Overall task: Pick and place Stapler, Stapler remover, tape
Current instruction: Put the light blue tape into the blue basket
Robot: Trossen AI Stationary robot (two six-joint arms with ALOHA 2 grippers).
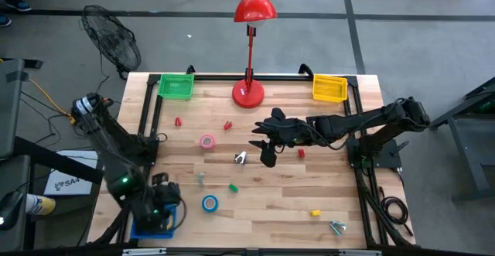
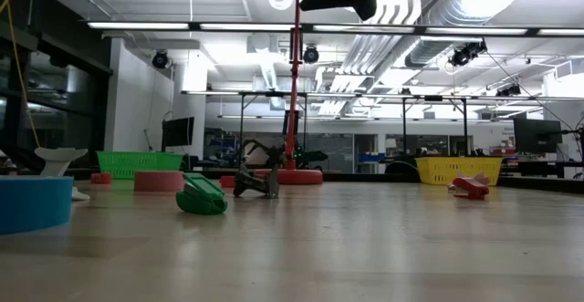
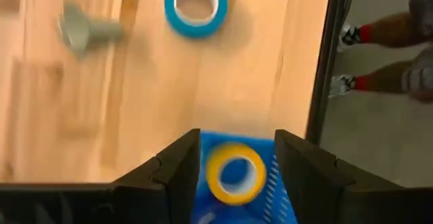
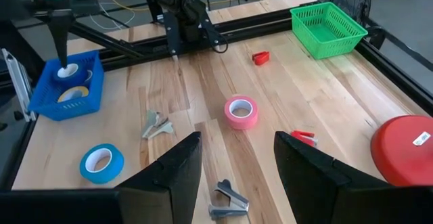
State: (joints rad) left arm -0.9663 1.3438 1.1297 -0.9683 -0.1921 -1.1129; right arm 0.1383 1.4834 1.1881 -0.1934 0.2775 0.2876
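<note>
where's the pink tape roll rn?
The pink tape roll lies flat on the table in the high view, left of centre, between the red lamp base and the blue tape roll, with no gripper touching it.

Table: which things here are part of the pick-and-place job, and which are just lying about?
Job: pink tape, blue tape, yellow tape in the blue basket, staple removers, red stapler.
Lying about: red lamp, fan.

Tape rolls (image 1: 207, 141) flat on wood — pink, blue.
</note>
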